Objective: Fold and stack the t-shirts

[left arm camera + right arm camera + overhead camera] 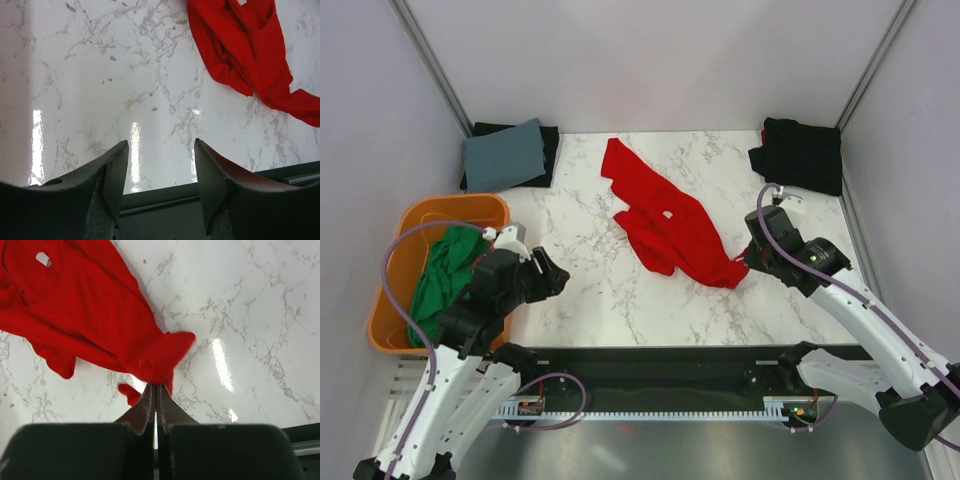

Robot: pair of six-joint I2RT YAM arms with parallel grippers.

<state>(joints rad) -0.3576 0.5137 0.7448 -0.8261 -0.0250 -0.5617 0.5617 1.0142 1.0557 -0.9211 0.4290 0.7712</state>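
The right gripper (156,388), well above the white marble table (590,300), pinches a corner of the crumpled red t-shirt (665,225). The left gripper (160,150) hovers at the table's near edge, fingers spread and empty.

I am looking at a bright red t-shirt (665,225) with a small white tag, on a white surface (580,290) veined in grey. An orange basket (450,204) is showing green cloth (445,275). A grey-blue shirt (505,155) is covering black cloth (551,150), and another black pile (802,155) is showing. My left end effector (161,165) and right end effector (155,395) are looking dark grey.
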